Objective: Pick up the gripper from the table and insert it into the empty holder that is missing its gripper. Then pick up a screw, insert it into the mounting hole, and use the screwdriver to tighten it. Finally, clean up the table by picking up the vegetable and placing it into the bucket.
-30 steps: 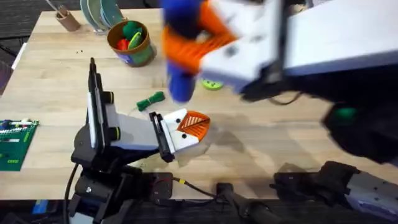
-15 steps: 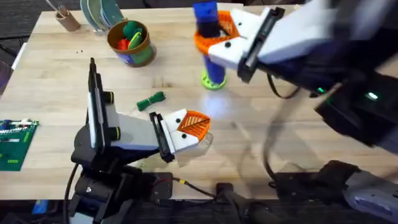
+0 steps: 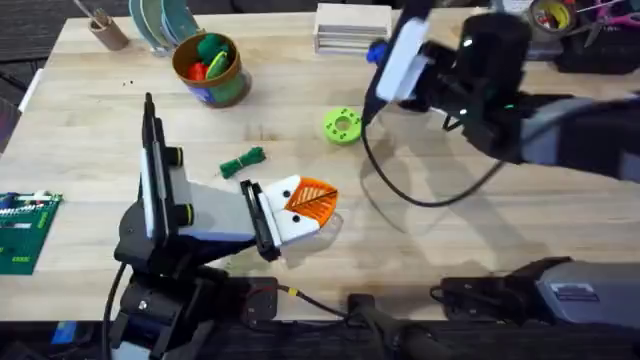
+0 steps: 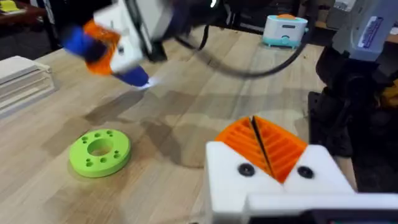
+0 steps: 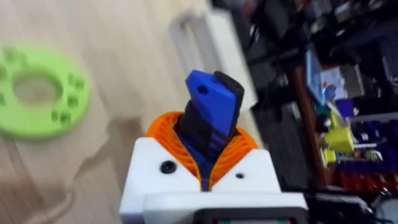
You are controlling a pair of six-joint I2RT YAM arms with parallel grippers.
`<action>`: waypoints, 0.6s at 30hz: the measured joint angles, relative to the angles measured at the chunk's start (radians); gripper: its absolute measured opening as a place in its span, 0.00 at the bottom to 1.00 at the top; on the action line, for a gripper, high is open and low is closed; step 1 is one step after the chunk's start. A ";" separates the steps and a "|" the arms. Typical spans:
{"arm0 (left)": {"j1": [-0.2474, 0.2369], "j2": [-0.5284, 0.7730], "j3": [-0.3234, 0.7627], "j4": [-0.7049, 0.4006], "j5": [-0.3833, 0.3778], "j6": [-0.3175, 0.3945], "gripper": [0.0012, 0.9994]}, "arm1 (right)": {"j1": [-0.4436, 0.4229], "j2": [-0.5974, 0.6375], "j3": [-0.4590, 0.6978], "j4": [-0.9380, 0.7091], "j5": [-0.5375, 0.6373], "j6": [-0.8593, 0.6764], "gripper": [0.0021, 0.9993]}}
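My right gripper [image 3: 384, 62] hangs over the far middle of the table, shut on the blue screwdriver [image 3: 376, 50]. In the right wrist view the screwdriver [image 5: 211, 107] stands clamped between the orange pads of that gripper [image 5: 203, 155]. My left gripper [image 3: 316, 204] rests low near the front, shut, its orange pads [image 4: 273, 146] pressed together with nothing between them. The dark green vegetable [image 3: 243, 161] lies on the wood just behind it. At the back left, the bucket [image 3: 212, 90] holds red and green toys. The loose gripper, the empty holder and the screw are out of view.
A lime-green disc [image 3: 342, 126] with holes lies between the two grippers and also appears as the disc [image 4: 99, 151] in the left wrist view. A white box [image 3: 352, 27] sits at the back edge, a brown cup [image 3: 105, 30] far left, a circuit board [image 3: 22, 230] front left.
The right arm has swung from close under the camera toward the back of the table, carrying the screwdriver beyond the green disc. The left arm and the vegetable have not moved.
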 joint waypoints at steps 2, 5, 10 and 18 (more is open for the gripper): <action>0.000 0.000 0.000 0.000 0.000 0.000 0.01 | -0.007 0.061 0.000 0.001 0.030 -0.055 0.05; 0.000 0.000 0.000 0.000 0.000 0.000 0.01 | -0.006 0.131 0.001 0.008 0.061 -0.117 0.05; 0.000 0.000 0.000 0.000 0.000 0.000 0.01 | 0.006 0.206 0.013 0.023 0.086 -0.161 0.09; 0.000 0.000 0.000 0.000 0.000 0.000 0.01 | 0.012 0.237 0.017 0.042 0.098 -0.094 0.73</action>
